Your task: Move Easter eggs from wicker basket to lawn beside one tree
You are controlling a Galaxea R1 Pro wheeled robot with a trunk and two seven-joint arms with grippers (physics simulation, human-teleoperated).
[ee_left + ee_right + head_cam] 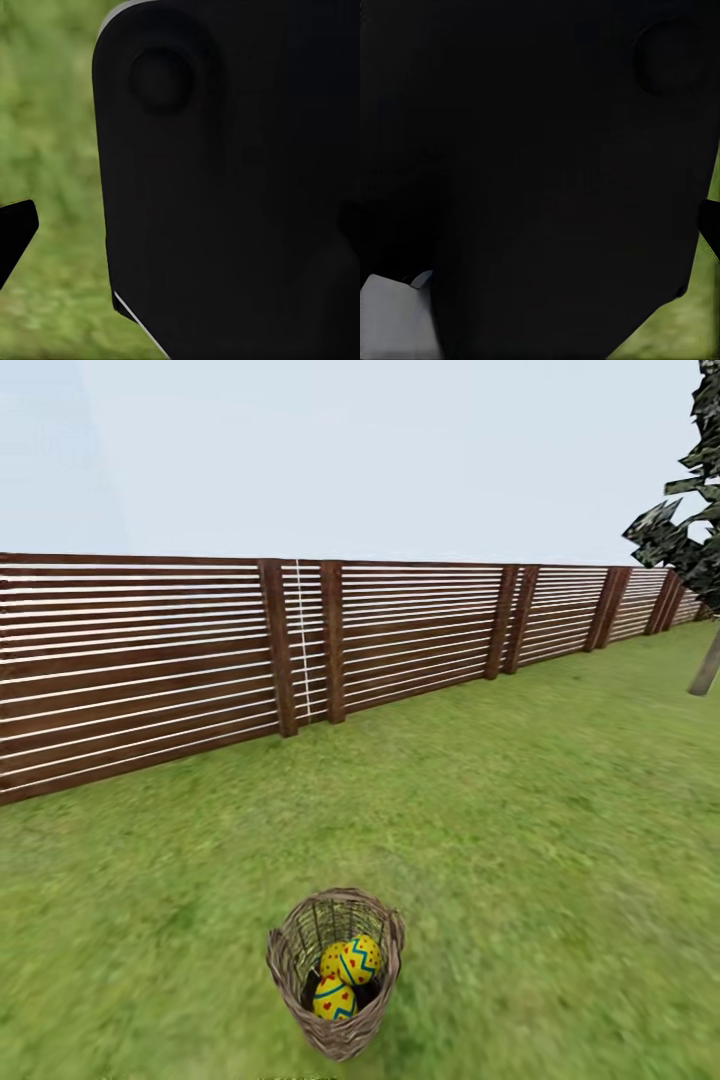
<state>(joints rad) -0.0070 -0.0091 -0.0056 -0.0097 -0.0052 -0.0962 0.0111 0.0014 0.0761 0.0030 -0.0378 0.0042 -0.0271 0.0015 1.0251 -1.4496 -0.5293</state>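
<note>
the three easter eggs (pixel 345 975) lie inside the wicker basket (pixel 337 1028), which stands on the lawn (pixel 520 830) in the head view, on the near side of the fence (pixel 300 645) and well apart from it. the eggs are bright yellow with red marks and blue-green zigzag bands; they sit piled together, touching one another, one higher against the far side of the basket and one lower toward the near side, the third partly hidden behind them. the basket is a small round open weave of tan-brown wicker with a thick rim, upright, its mouth open to the sky.

the left wrist view is mostly a dark, rounded part of the robot, with a black finger tip (pixel 15 232) at the edge over blurred grass; i cannot tell whether the left gripper is spread or closed, nor whether it touches anything. the right wrist view is nearly all dark body with a pale grey patch at one corner and a sliver of grass at the other; the right gripper's state i cannot tell either. the pose of the arms cannot be read from these pictures.

the fence, brown with horizontal slats and upright posts, runs along the far edge of the lawn beyond the basket. at its far end, well away from the basket, stands a dark-leaved tree (pixel 690 530) with a thin trunk.
</note>
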